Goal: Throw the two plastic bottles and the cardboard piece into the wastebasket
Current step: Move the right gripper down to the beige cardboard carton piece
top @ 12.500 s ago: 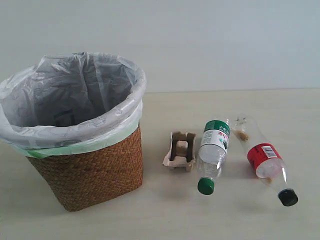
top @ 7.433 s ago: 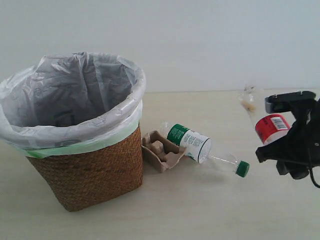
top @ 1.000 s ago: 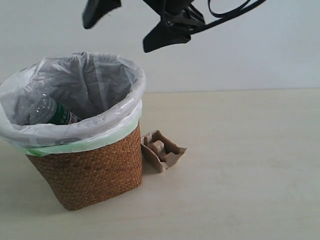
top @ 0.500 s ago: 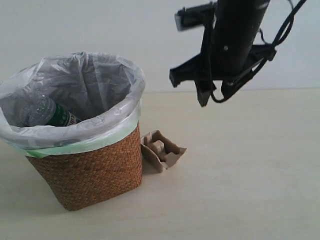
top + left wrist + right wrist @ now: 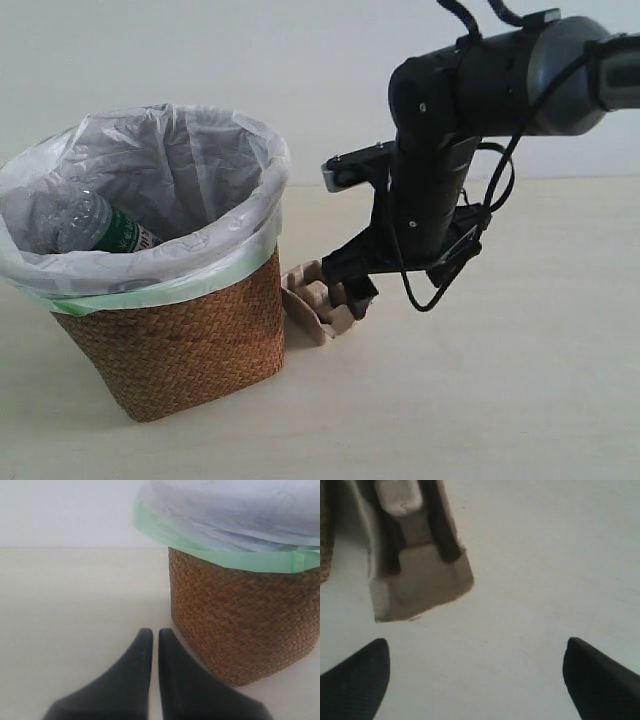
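Beige cardboard piece (image 5: 318, 308) lies on the table (image 5: 500, 400) right beside the wastebasket (image 5: 180, 340), which holds a green-labelled bottle (image 5: 105, 228). Right pincer (image 5: 476, 645) gapes wide near the cardboard, gripping nothing; left pincer (image 5: 151, 637) is pressed together, empty.

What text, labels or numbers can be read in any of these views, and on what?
None readable.
The bottle in the wastebasket: part of a green label shows, its print too small and blurred to read.
The cardboard piece: no print visible.
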Robot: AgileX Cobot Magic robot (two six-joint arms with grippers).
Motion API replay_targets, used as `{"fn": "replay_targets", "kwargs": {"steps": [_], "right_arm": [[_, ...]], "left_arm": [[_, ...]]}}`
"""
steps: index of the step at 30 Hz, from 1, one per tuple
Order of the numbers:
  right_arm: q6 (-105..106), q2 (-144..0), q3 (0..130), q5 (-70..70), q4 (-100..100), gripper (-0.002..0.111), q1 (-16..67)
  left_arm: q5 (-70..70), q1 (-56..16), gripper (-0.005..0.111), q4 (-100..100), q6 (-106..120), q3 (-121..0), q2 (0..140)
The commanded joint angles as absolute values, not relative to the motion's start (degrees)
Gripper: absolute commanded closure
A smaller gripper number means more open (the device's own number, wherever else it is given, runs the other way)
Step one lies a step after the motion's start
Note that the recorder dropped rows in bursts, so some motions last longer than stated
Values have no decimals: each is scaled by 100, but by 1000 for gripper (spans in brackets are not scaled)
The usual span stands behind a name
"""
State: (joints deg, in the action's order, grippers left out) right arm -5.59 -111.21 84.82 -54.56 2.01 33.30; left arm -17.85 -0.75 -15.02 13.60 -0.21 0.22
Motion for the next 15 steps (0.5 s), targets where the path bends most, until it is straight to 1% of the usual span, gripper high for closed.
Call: {"fn": "replay_targets", "kwargs": {"steps": [1, 5, 9, 11, 14, 15], "right_arm": [[-179, -11322, 8444, -4848, -258, 25, 3314], [-70, -11436, 8444, -4579, -455, 27, 3314], [40, -11638, 8444, -4491, -465, 32, 3314], [0, -11765, 8444, -4437, -465, 36, 3314], [0, -11891, 8444, -4353, -465, 53, 3314], [0, -11892, 8444, -4315, -465, 70, 3314]], "left_arm": [[-1757, -124, 103, -1517, 1374, 0, 0], [-1757, -124, 103, -1517, 1374, 0, 0], [-1757, -124, 103, -1517, 1374, 0, 0], [-1757, -124, 103, -1517, 1374, 0, 0], [-1757, -124, 103, -1517, 1374, 0, 0], [-1757, -124, 103, -1517, 1374, 0, 0]]}}
